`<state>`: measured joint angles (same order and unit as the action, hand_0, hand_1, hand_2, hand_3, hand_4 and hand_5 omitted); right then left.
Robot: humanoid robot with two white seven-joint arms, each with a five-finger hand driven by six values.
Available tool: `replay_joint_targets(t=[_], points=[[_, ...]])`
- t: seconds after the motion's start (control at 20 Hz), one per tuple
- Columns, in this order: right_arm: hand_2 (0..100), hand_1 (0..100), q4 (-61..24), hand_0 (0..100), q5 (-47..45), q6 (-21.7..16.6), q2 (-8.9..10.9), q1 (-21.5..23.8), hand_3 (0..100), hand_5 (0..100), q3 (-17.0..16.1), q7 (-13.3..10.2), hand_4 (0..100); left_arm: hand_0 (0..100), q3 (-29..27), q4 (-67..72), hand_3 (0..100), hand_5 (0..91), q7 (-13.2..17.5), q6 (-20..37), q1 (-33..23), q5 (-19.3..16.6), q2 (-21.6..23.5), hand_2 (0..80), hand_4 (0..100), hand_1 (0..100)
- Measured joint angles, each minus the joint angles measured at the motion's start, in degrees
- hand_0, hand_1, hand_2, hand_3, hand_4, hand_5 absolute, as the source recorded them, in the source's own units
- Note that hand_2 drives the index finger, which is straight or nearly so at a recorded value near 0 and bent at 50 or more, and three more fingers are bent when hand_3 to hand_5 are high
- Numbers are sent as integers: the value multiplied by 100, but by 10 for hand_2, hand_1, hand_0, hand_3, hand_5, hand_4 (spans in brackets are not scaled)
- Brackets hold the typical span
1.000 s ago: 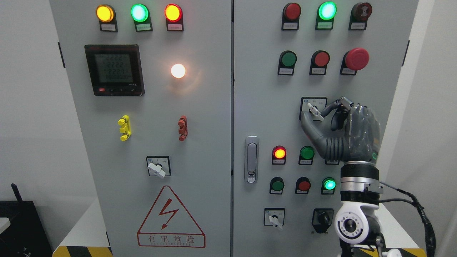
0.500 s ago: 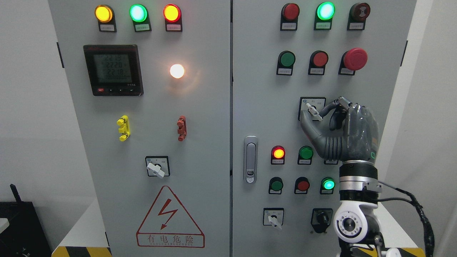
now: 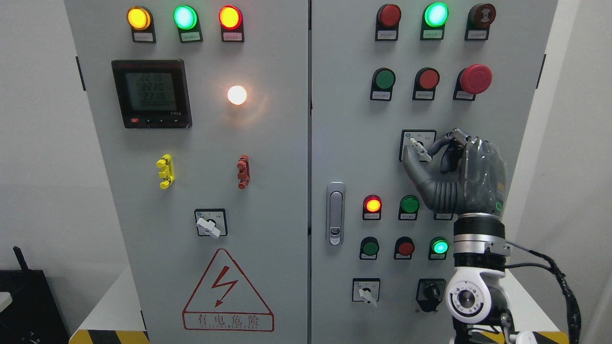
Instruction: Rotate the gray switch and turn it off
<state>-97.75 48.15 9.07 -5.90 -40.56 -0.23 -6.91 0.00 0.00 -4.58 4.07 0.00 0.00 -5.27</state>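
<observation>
While pinched, gray switch [image 3: 417, 149] meets right robot hand [image 3: 459, 177].

My right hand [image 3: 456, 174] looks like dark gray matt plastic, the thumb base ribbed like rubber, and its back is wrapped in clear glossy film that catches the light. Below it my wrist [image 3: 478, 236] is a band of polished metal, then smooth glossy white plastic at the joint [image 3: 471, 298]. Between my thumb and fingers the switch [image 3: 419, 149] is pale, smooth plastic on a matt label plate. The cabinet [image 3: 354, 143] behind my hand is painted sheet metal, light gray and satin. Up and right of my hand the mushroom button [image 3: 475, 79] is matt red plastic. Left of my wrist, the door handle [image 3: 336, 212] is shiny chromed metal.
</observation>
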Motion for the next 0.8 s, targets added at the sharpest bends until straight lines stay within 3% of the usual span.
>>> replay_joint_targets(t=[0.8], points=[[681, 531, -1, 475, 9, 2, 0, -19, 994, 1000, 18, 31, 981, 120, 0, 0, 0, 0, 0, -21, 0, 0, 0, 0, 0, 389]])
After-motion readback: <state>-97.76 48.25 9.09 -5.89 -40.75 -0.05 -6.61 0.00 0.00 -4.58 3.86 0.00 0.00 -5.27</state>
